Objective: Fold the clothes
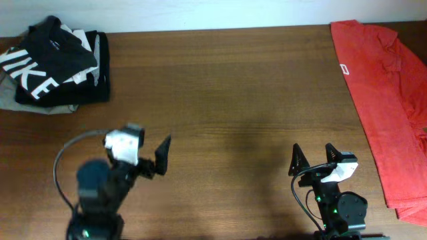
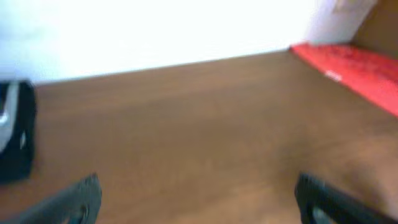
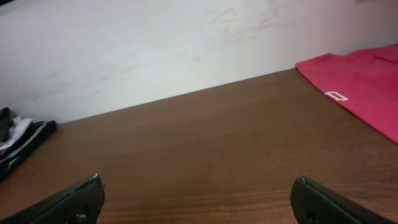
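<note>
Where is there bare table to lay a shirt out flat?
Bare: the whole middle of the table, between the folded black NIKE T-shirt at far left and the red T-shirt along the right edge. Crowded: those two sides.

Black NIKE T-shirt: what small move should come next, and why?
Probably reach the left gripper toward the black T-shirt. It lies heaped on other garments at the far left, the right gripper is farther off, and both are open and empty.

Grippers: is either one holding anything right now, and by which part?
Nothing is held. The left gripper and right gripper are both open over the table, fingers empty; the black shirt lies far from both.
</note>
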You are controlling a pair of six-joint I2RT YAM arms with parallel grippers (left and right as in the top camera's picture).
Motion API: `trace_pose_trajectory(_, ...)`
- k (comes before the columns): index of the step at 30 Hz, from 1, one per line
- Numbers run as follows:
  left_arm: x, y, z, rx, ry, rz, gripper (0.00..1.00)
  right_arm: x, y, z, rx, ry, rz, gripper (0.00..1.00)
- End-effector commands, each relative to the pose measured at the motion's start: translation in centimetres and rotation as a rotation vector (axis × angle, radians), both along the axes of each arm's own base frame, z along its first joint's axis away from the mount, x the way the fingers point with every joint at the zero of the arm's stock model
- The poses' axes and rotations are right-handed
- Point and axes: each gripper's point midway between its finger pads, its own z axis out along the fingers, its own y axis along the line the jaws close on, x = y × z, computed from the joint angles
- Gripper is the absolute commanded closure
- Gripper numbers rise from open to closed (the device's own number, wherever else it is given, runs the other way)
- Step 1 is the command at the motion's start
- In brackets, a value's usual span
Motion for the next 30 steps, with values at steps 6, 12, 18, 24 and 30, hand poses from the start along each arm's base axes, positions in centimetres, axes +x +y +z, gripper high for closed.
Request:
trace_pose_trajectory(6,-2.6,3.0,-2.3,-0.008,-0.242,0.111,0.01,0.0,0.0,-0.2,0.003,0.004,-0.004,0.01)
trace_pose_trajectory(12,-3.1,3.9,-0.4,-0.016,-0.474,0.162,0.01,0.0,0.0,-0.2,0.003,0.004,-0.004,0.01)
trace_pose_trajectory(18,-3.7,5.5,0.0,0.008,-0.515,0.231,0.01,0.0,0.0,-0.2,0.003,0.004,-0.004,0.01)
trace_pose_trajectory(24,-3.1,8.3,-7.0,0.051,-0.226,0.385,0.01,0.0,0.0,-0.2,0.003,0.004,-0.004,0.01)
trace_pose_trajectory(30,-3.1,8.9,-7.1,0.058,-0.221,0.42,0.01,0.0,0.0,-0.2,0.003,0.004,-0.004,0.01)
